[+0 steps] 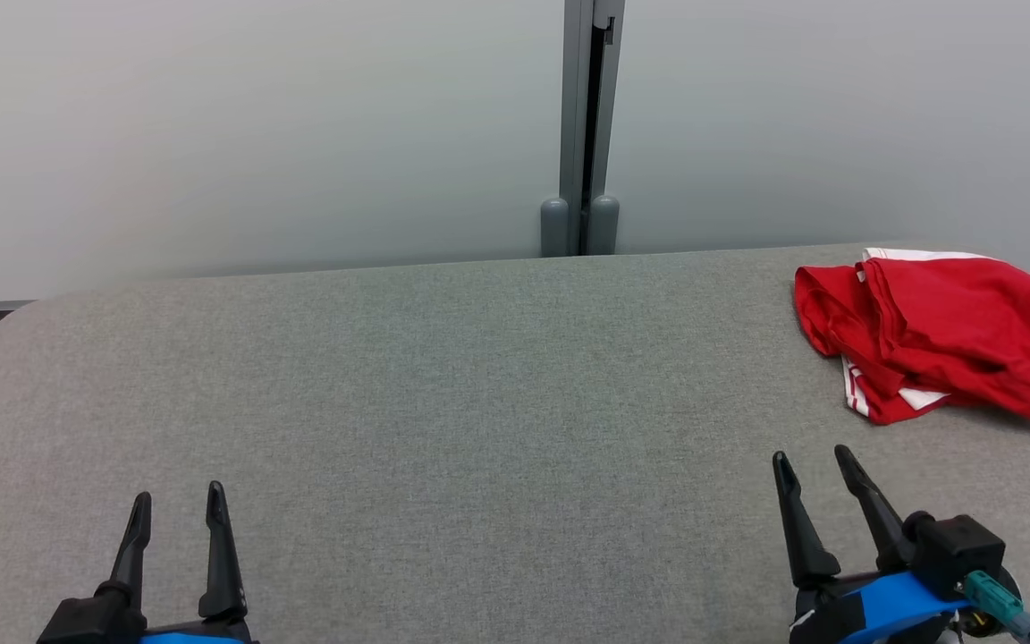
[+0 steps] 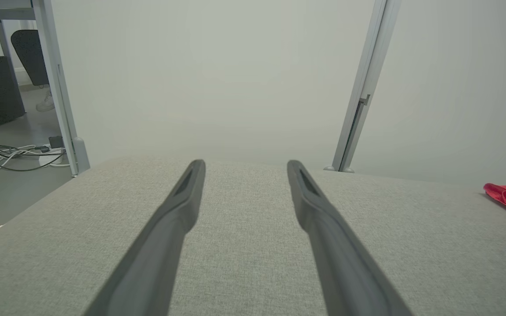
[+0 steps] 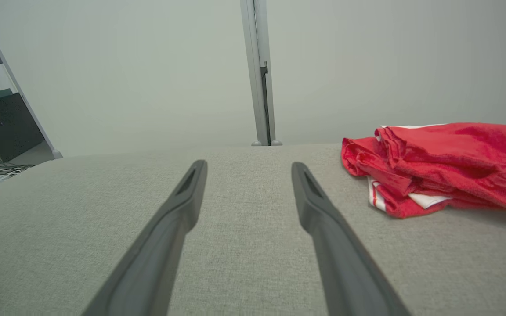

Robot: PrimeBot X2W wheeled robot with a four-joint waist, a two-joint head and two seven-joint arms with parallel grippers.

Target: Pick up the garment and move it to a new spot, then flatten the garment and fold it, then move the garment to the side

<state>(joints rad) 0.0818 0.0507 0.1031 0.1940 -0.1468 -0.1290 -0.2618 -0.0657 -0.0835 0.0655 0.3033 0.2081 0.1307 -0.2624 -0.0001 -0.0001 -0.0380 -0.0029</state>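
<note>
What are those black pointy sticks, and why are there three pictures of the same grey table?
The sticks are a robot's fingers. It has two arms, and each ends in a gripper with two long dark fingers. One picture comes from a camera on the robot's head, looking down: there you see the left gripper and the right gripper. The other two come from cameras on its wrists, looking along the fingers. Both grippers are open and hold nothing. On the grey padded table lies a loosely folded red garment with white stripes, in the far right corner, past the right gripper. The robot is meant to pick it up, flatten it and fold it. It has not touched it yet.
</note>
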